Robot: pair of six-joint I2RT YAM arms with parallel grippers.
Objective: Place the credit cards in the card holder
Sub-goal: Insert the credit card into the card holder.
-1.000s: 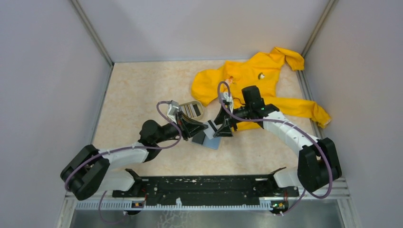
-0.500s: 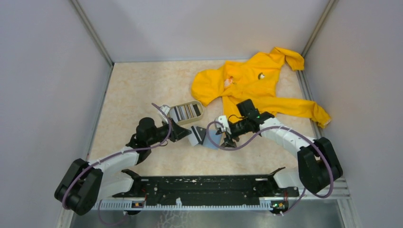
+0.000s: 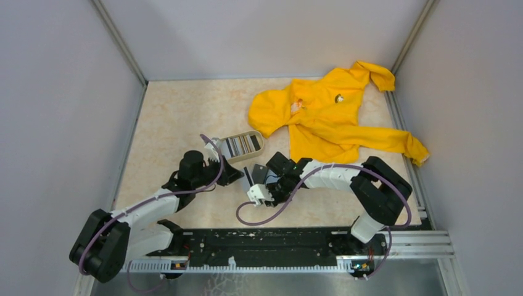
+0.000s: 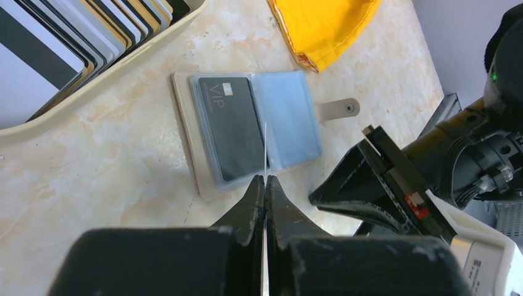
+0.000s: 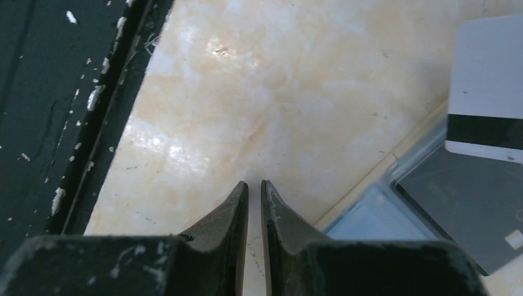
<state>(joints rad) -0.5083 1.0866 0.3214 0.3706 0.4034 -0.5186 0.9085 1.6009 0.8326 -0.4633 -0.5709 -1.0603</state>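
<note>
Left gripper (image 4: 265, 185) was clamped on a thin pale card with a black magnetic stripe (image 5: 487, 61), held on edge over the open beige card holder with clear sleeves (image 4: 185, 132). Right gripper (image 5: 254, 188), fingers nearly together and empty, hovered low beside the holder. A dark grey card marked VIP (image 4: 231, 132) already lay in the sleeve nearer the tray.

By my judgement the held card needed tilting flatter, its leading edge fed into the light blue sleeve (image 4: 290, 120) while the other arm pinned the holder.

Whether that sleeve already held a blue card could not be told. Its mouth was unclear, and the held card's face was cut off. Beyond lay a cream tray of cards (image 4: 111, 71) and a yellow garment (image 4: 327, 24).
</note>
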